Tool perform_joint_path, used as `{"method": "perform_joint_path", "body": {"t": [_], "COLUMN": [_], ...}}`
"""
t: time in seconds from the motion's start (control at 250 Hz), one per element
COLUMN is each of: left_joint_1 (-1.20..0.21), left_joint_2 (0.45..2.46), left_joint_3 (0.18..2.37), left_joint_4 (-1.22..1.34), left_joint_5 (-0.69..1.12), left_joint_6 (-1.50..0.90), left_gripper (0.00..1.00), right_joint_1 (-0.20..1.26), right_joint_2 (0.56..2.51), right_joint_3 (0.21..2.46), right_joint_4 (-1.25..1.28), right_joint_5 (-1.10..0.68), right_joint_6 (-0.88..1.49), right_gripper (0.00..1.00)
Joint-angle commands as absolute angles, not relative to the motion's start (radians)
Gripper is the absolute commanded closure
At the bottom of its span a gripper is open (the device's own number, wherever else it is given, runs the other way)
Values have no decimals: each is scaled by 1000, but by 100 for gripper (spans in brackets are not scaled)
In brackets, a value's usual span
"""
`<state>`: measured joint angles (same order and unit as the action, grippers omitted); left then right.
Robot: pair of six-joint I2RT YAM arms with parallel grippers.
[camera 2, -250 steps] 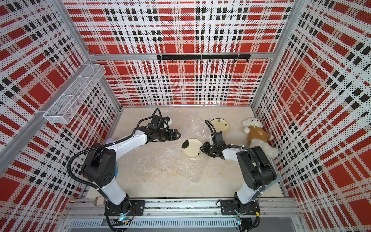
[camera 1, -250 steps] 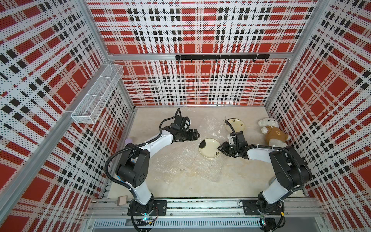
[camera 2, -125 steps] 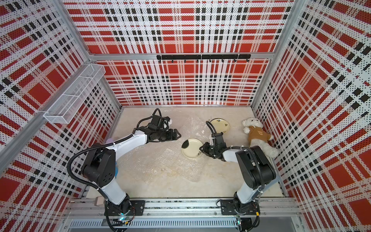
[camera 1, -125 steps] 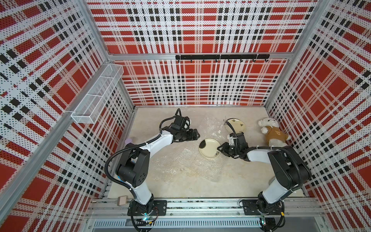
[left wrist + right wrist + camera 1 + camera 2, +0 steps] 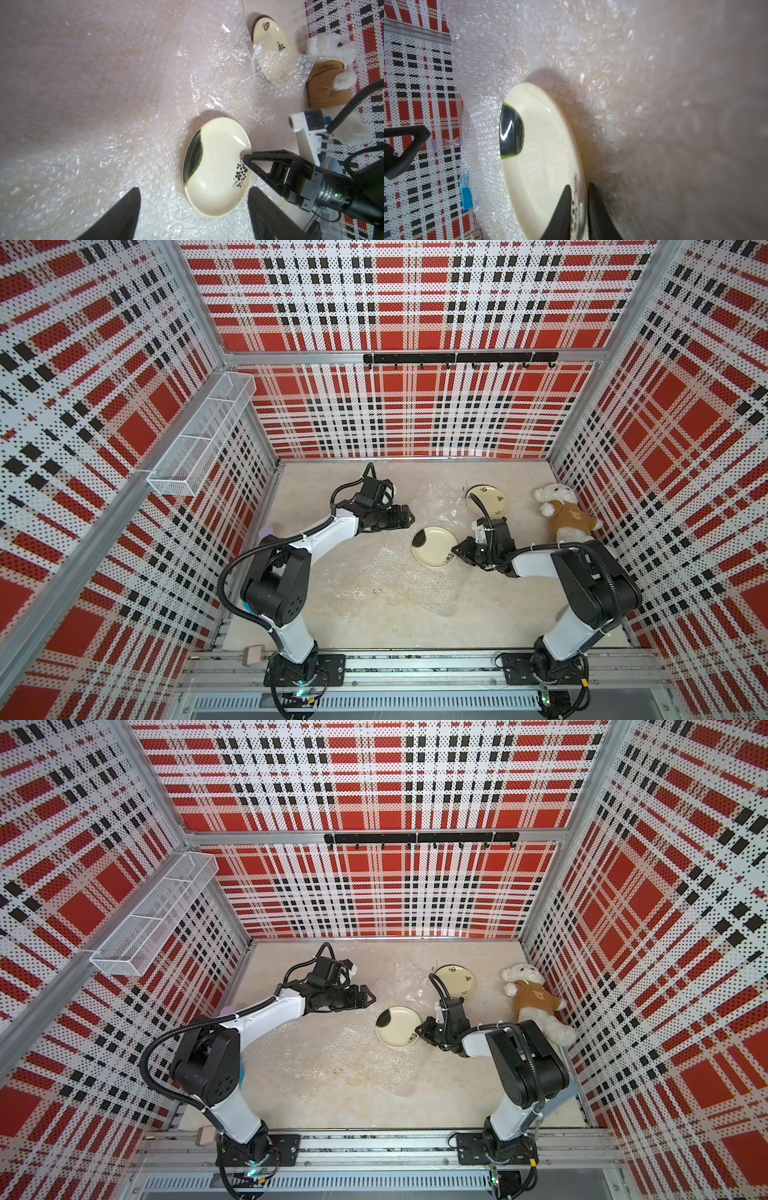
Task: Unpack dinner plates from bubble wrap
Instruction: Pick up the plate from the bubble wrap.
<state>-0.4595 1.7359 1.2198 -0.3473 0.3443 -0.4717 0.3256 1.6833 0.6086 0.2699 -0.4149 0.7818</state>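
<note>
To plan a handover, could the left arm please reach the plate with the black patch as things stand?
Probably yes: the left tool hangs open just beside the plate, only flat bubble wrap between them; the right tool grips only the opposite rim.

The near plate [image 5: 432,545] lies on the bubble wrap [image 5: 374,572], with its rim between the jaws of the right gripper [image 5: 455,551]. The far plate [image 5: 487,500] lies beside that gripper, toward the back wall, and is partly under wrap. The teddy bear [image 5: 565,516] lies behind the gripper's wrist. The left gripper [image 5: 409,517] is above the wrap, with the near plate ahead of its fingertips and apart from them.
</note>
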Motion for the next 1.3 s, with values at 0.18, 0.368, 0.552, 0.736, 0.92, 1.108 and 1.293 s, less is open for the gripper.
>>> {"method": "perform_joint_path", "body": {"t": [0.18,0.368,0.552,0.736,0.92,1.108,1.293], "left_joint_1": [-462,-462,-461,-460,-458,-456,-453], "left_joint_2": [1737,1735,1730,1738,1730,1725,1721], "left_joint_3": [1238,1238,1238,1241,1235,1224,1218], "left_joint_4": [-347,-350,-353,-348,-351,-345,-345], "left_joint_5": [344,345,340,350,348,350,352], "left_joint_6": [-479,-479,-474,-476,-470,-471,-472], "left_gripper": [17,17,17,17,17,17,17], "right_joint_1": [323,320,316,305,301,295,285], "right_joint_2": [1680,1645,1595,1552,1533,1518,1460], "right_joint_3": [589,586,571,580,581,580,600], "right_joint_4": [334,320,344,322,305,292,199], "right_joint_5": [-402,-403,-417,-430,-426,-427,-431], "right_joint_6": [792,811,862,877,879,875,874], "right_gripper": [90,96,97,98,99,99,99]}}
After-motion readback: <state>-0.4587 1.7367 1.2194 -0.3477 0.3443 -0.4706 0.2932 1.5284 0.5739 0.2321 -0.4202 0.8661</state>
